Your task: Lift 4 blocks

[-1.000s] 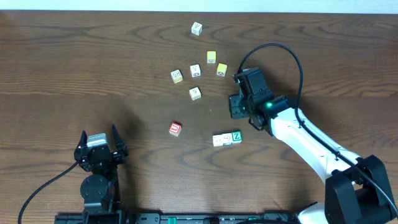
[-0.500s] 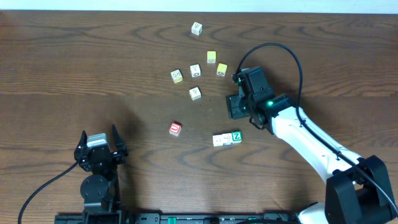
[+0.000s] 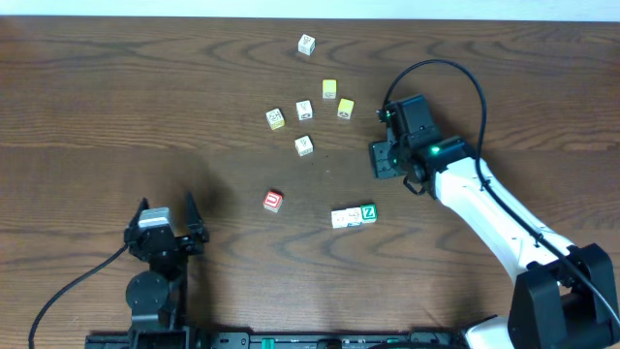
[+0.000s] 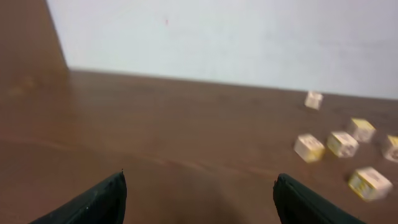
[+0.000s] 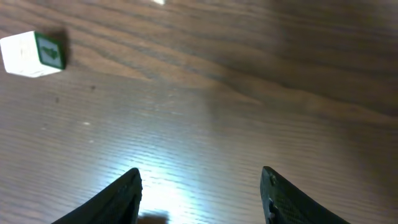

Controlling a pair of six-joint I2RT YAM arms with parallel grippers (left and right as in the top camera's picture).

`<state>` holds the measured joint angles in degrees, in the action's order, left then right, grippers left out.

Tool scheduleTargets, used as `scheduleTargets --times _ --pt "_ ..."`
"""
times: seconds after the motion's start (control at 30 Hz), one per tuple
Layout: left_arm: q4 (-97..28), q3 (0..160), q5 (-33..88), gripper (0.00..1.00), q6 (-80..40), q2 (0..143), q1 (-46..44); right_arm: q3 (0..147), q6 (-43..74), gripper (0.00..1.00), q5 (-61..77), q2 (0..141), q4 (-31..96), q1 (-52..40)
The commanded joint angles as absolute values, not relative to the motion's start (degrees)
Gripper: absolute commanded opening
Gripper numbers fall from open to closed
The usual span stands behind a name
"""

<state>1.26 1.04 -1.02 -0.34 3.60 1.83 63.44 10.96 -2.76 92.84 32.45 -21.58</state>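
The right arm has swung slightly toward the right edge, and the right claw hangs open over bare wood.
The dark, wood-grained surface meets a pale wall beyond its far edge. The right claw's jaws stand partly apart with nothing between them. The left claw gapes wide and empty by the near edge. The green Z block lies near the right claw on its near-edge side, touching the white-faced blocks. The red-faced block sits apart, between the two claws.
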Motion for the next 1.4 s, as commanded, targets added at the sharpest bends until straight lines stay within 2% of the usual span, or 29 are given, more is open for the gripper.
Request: scheduleTargets --times 0.0,0.23,0.4,0.47,0.57,0.63,0.7,0.73,0.87,1.07,1.3,1.37 --pt "2.0 4.3 2.5 0.76 -4.8 9.6 1.9 66.9 9.1 0.57 -3.6 93.0 33.5 -19.7" --pt "7.4 17.0 6.7 0.76 -7.9 32.7 0.8 69.2 9.1 0.56 -3.6 93.0 35.7 -17.4" --pt "7.3 28.9 17.8 0.76 -8.1 50.7 -4.3 69.2 9.1 0.55 -3.6 93.0 37.1 -17.2" --pt "7.0 31.1 18.4 0.76 -7.6 54.4 -5.0 69.2 9.1 0.55 -3.6 93.0 37.9 -17.0" --pt "10.9 31.7 22.1 0.76 -15.2 57.8 -4.8 69.2 9.1 0.55 -3.6 93.0 39.2 -15.8" --pt "11.8 31.8 30.6 0.76 -12.1 59.2 -4.9 69.2 9.1 0.56 -3.6 93.0 39.6 -14.8" --pt "8.1 32.0 33.6 0.76 -8.6 60.3 -5.8 69.2 9.1 0.57 -3.5 93.0 39.9 -14.0" --pt "5.3 32.1 33.3 0.93 -7.4 60.7 -6.6 69.2 9.1 0.57 -3.0 93.0 40.0 -13.8" --pt "-3.5 32.2 27.3 0.93 -5.6 63.0 -11.6 69.2 9.1 0.56 -1.1 93.0 40.3 -13.6" --pt "-4.7 32.1 27.6 0.93 -4.1 65.8 -18.4 69.2 9.1 0.52 -0.4 93.0 42.2 -13.6" --pt "-11.6 32.1 25.1 0.92 -3.7 66.4 -20.0 69.2 9.1 0.44 2.3 93.0 43.5 -13.6" --pt "-14.2 32.1 22.6 0.91 -0.3 66.5 -20.0 69.2 9.1 0.42 3.3 93.0 43.5 -13.7"
